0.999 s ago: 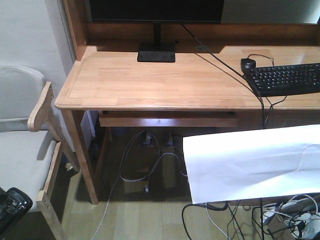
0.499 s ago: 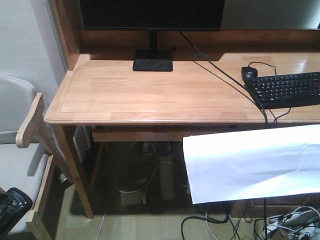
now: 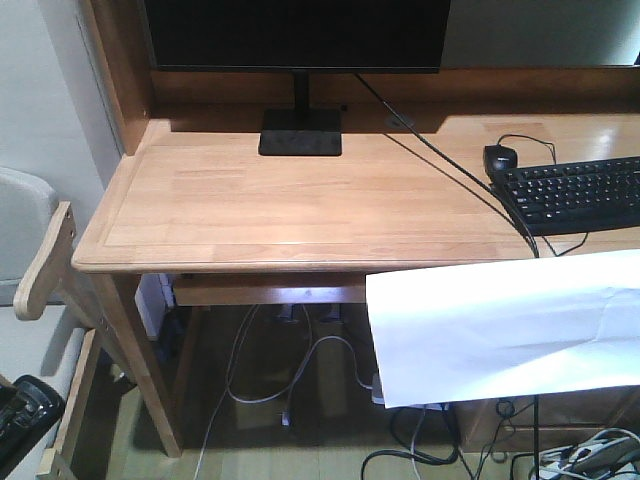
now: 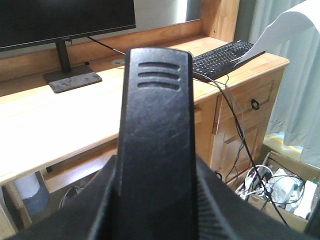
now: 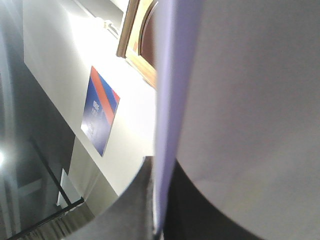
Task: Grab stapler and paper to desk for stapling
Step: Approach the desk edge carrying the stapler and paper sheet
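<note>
A black stapler (image 4: 155, 130) fills the middle of the left wrist view, its ribbed end pointing up, and my left gripper (image 4: 157, 205) is shut on its lower body. In the front view that gripper shows only as a black shape (image 3: 22, 425) in the bottom-left corner, below the desk's level. The white paper (image 3: 500, 320) hangs in the air in front of the desk's (image 3: 300, 200) front edge at the right. My right gripper (image 5: 161, 210) is shut on the sheet's (image 5: 240, 100) edge. The wide light-wood desk (image 4: 45, 115) lies ahead of both grippers.
A monitor (image 3: 290, 30) on a black stand (image 3: 298, 133) is at the desk's back. A black keyboard (image 3: 580, 190) and mouse (image 3: 500, 156) lie at the right, with a cable across the top. A wooden chair arm (image 3: 45, 265) is at the left. Cables (image 3: 300, 370) lie underneath.
The desk has grown larger and slid lower in the front view, and the chair has slipped further left. The paper and the left gripper keep their places in the view.
</note>
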You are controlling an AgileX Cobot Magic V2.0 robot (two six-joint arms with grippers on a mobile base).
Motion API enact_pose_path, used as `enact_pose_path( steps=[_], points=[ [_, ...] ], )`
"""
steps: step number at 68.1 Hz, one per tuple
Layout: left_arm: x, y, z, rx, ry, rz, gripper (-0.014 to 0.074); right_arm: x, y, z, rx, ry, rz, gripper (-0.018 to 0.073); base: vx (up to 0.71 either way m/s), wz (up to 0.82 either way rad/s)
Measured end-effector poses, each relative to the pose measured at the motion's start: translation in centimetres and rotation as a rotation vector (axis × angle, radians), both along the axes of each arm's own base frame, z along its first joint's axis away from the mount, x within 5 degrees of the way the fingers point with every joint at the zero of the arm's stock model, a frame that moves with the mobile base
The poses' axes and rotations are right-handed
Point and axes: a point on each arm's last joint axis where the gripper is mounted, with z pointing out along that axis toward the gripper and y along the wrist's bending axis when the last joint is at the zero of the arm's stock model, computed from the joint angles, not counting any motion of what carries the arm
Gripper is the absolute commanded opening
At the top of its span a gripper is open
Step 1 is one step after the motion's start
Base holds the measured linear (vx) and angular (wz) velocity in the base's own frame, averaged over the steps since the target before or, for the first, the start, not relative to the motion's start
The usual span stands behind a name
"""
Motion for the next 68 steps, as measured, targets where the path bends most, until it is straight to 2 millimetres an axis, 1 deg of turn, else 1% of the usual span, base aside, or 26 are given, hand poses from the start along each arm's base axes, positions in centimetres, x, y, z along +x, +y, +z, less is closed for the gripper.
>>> enact_pose_path(
  steps=[68],
  points=[
    [0.0, 0.0, 0.0, 0.0, 0.0, 0.0, -0.0006, 0.0, 0.0, 0.0, 0.0, 0.0, 0.0, -0.0001, 0.09, -0.01]
  ],
)
